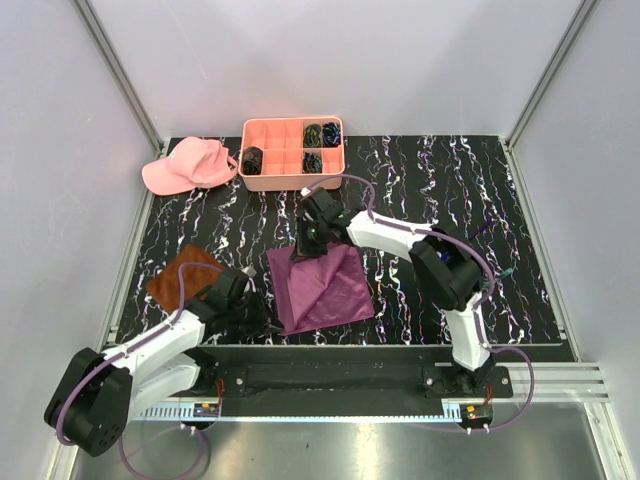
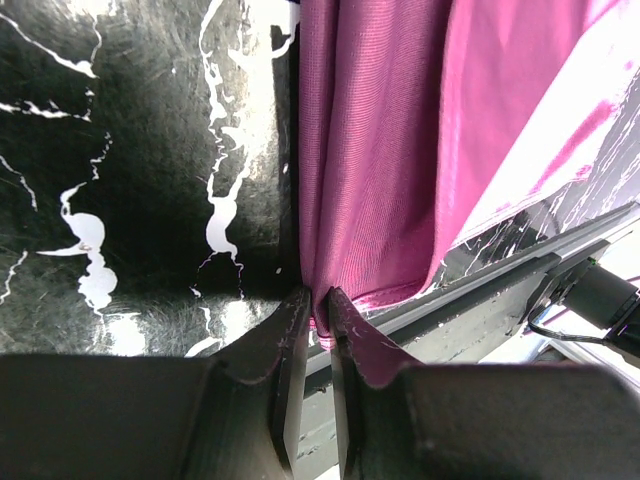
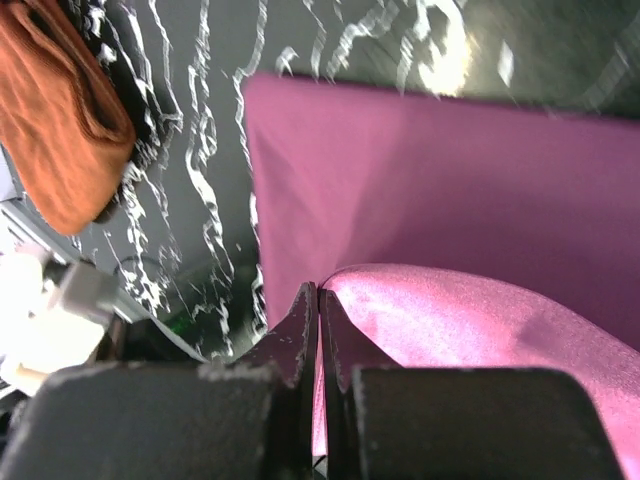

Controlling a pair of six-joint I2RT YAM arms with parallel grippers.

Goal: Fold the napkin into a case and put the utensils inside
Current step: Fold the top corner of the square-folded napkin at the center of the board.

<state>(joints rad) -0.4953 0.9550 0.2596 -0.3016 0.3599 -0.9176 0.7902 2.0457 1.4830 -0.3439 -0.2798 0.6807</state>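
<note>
The magenta-purple napkin lies near the table's front middle, partly lifted. My left gripper is shut on its near-left corner; the left wrist view shows the napkin pinched between the fingertips. My right gripper is shut on the far corner and holds it raised; in the right wrist view the napkin folds over itself at the gripper. A purple and a teal utensil lie on the table's right side, partly hidden by my right arm.
A rust-brown cloth lies left of the napkin, also in the right wrist view. A pink cap and a salmon divided tray with dark coiled bundles sit at the back. The table's front rail is close.
</note>
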